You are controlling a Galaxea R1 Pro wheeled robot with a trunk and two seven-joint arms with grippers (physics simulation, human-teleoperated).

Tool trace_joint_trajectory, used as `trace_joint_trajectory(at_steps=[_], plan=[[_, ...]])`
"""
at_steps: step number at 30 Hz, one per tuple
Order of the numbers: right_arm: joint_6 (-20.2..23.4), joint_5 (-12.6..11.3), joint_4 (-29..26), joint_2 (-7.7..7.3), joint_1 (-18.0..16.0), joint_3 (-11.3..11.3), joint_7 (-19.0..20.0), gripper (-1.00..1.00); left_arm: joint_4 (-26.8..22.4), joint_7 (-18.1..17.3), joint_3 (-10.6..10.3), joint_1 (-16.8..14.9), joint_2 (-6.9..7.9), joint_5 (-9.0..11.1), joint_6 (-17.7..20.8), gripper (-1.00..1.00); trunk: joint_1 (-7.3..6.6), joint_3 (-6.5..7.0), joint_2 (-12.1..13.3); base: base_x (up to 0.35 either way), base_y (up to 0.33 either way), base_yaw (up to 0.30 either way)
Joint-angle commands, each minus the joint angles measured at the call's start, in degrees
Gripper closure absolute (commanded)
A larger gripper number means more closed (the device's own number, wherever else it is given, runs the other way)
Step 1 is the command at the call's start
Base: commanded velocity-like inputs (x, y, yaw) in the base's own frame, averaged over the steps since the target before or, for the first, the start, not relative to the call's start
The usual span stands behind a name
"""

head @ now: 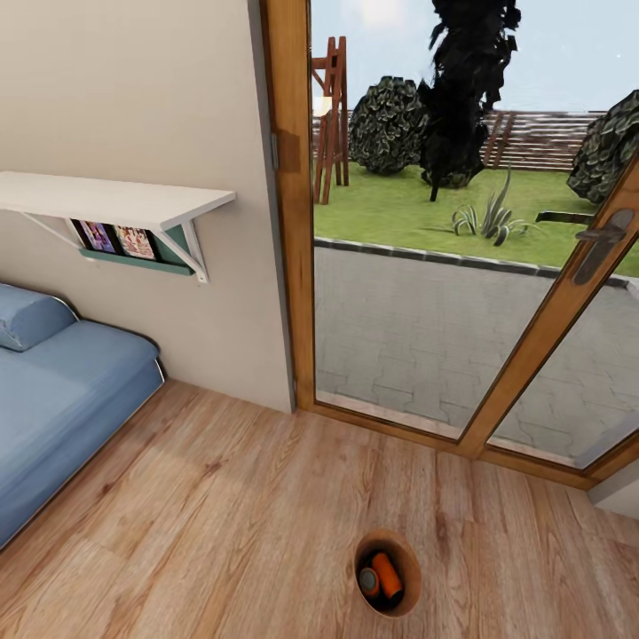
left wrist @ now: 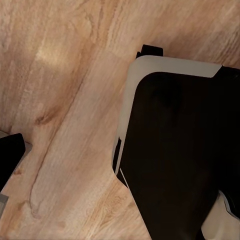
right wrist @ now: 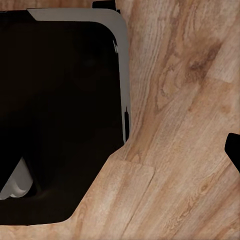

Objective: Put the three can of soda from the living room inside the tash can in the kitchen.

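On the wood floor (head: 222,497) just before the glass door (head: 426,266) stands the bin (head: 388,572) holding two cans (head: 382,577), so the robot should approach slowly and squarely, though neither gripper's finger state can be told.

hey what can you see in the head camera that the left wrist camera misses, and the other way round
Head view: a copper-brown bin on the wood floor holding an orange soda can and a second can end-on, a blue sofa, a white wall shelf, and glass doors onto a garden. Left wrist view: a large black, pale-edged part of the robot's body close over the boards. Both share the wood plank floor.
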Motion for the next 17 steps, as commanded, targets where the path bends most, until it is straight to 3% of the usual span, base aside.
trace_joint_trajectory(at_steps=[1,17], plan=[[0.0,0.0,0.01,0.0,0.0,0.0,0.0,-1.0,0.0,0.0,0.0,-0.01,0.0,0.0,0.0,-1.0,0.0,0.0,0.0,0.0,0.0,0.0],[0.0,0.0,-0.01,0.0,0.0,0.0,0.0,-1.0,0.0,0.0,0.0,-0.04,0.0,0.0,0.0,-1.0,0.0,0.0,0.0,0.0,0.0,0.0]])
